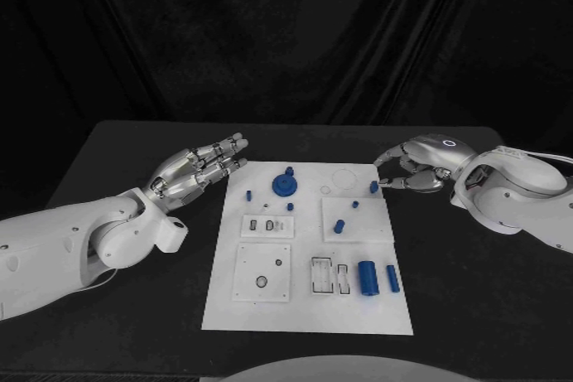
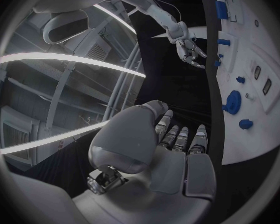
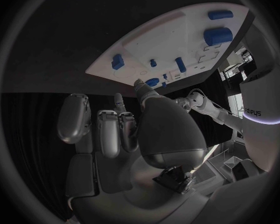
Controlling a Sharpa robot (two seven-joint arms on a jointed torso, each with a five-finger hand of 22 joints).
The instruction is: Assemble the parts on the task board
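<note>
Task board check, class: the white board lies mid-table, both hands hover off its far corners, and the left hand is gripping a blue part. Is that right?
Not quite. In the head view the left hand holds nothing, its fingers stretched out near the task board. The rest stands.

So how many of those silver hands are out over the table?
2. The left hand hovers beside the far left corner of the task board, fingers stretched out. The right hand is at its far right corner, fingers curled.
</note>
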